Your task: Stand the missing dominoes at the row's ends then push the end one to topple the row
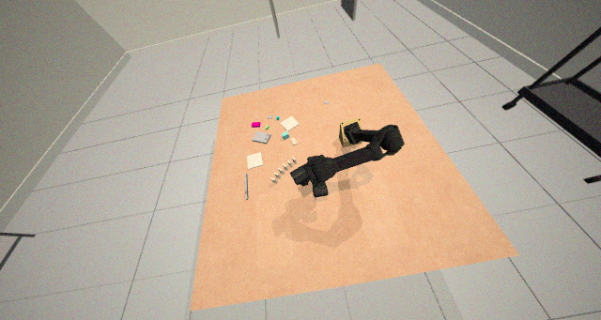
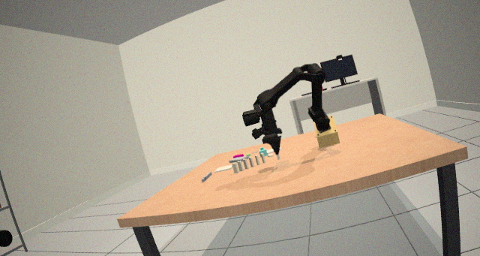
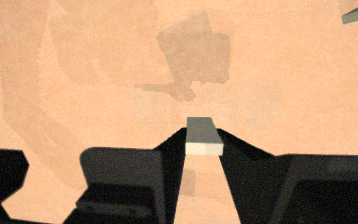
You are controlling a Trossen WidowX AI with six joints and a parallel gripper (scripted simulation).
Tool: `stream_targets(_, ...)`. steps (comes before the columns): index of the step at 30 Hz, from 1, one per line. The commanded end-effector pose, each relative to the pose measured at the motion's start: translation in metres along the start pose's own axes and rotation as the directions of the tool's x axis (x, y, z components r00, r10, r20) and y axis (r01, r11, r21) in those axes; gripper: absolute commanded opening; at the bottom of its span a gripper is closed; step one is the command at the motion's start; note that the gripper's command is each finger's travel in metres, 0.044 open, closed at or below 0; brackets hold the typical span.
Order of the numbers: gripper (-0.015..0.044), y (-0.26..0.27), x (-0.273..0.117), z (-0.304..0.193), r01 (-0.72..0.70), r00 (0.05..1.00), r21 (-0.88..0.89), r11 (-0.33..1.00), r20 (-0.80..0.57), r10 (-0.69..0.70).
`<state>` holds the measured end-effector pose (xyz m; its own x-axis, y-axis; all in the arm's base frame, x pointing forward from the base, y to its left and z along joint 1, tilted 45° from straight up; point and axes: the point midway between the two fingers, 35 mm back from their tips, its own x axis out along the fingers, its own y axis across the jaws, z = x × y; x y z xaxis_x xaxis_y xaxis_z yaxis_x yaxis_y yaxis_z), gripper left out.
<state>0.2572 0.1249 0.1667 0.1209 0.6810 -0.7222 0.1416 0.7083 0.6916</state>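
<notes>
Though fingers grip it, the domino's foot blurs.

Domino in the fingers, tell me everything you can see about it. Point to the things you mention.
The domino (image 2: 278,157) (image 3: 204,136) is a small plain block, grey on its broad face, cream on its end; its material is unclear. It stands roughly upright, gripped by the black fingers (image 2: 275,145) on two sides, apart from the standing row (image 1: 285,167) (image 2: 246,164). Whether it touches the table is unclear.

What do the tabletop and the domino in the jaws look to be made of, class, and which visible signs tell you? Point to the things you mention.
Tabletop (image 1: 399,217) (image 2: 356,166): probably wood, matt; fine grain along its edge.
Domino (image 3: 203,131): perhaps painted wood or plastic; smooth, plain faces leave it open.
</notes>
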Motion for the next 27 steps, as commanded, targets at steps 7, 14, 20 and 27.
stream_targets(7,0.0107,0.002,-0.099,-0.006,-0.022,1.0,-0.003,1.0,0.006,0.022)
stream_targets(14,0.0107,-0.002,-0.099,-0.003,-0.019,1.0,-0.001,1.0,0.006,0.019)
stream_targets(20,0.0107,-0.06,-0.097,0.034,-0.001,1.0,-0.088,0.996,0.005,0.001)
stream_targets(27,0.0107,-0.149,-0.097,0.072,-0.001,1.0,-0.393,0.92,0.009,0.004)
